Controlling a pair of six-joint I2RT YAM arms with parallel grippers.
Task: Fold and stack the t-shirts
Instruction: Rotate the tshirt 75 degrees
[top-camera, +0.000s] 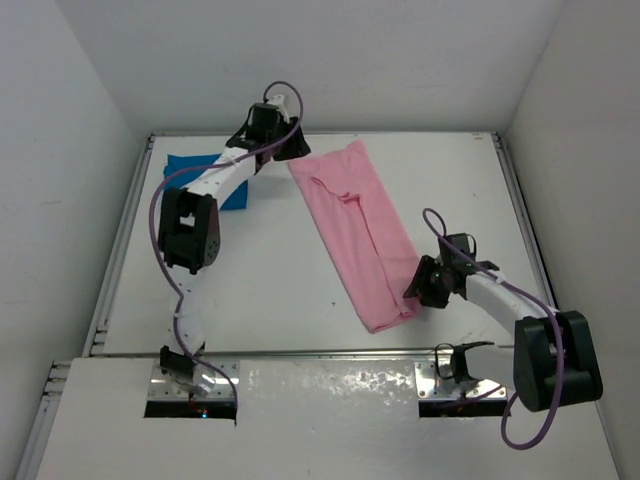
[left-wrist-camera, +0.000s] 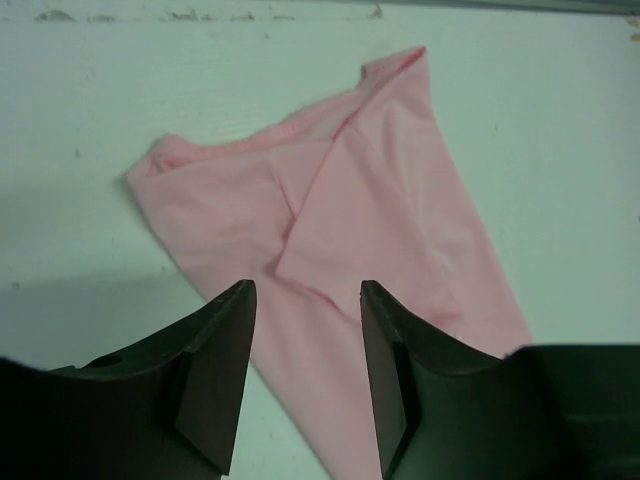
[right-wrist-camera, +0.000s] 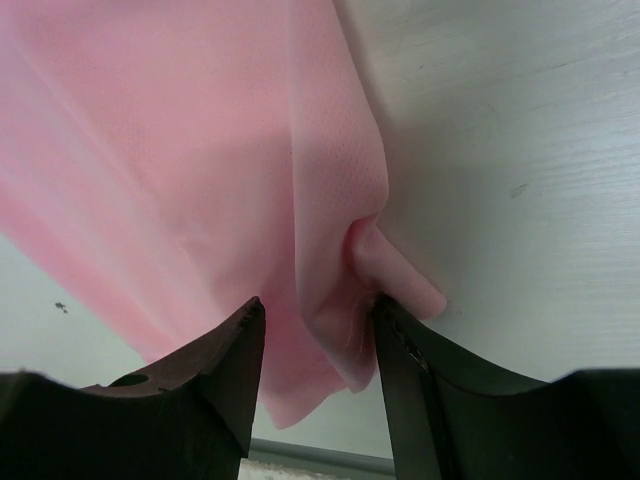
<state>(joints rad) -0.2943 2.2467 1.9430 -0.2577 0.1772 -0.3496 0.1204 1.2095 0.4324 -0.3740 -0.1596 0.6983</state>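
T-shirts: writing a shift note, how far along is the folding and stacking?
Done: the blue t-shirt lies folded far left. In hand: the pink t-shirt is a long strip, left gripper and right gripper open at its ends. Left: fold it shorter, stack them.

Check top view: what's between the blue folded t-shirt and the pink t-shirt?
Top view: the left arm crosses that gap, overlapping the blue t-shirt, with the left gripper at the far corner of the pink t-shirt. Otherwise bare table.

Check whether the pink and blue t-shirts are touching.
Apart. In the top view, a strip of bare table separates the blue t-shirt from the pink t-shirt.
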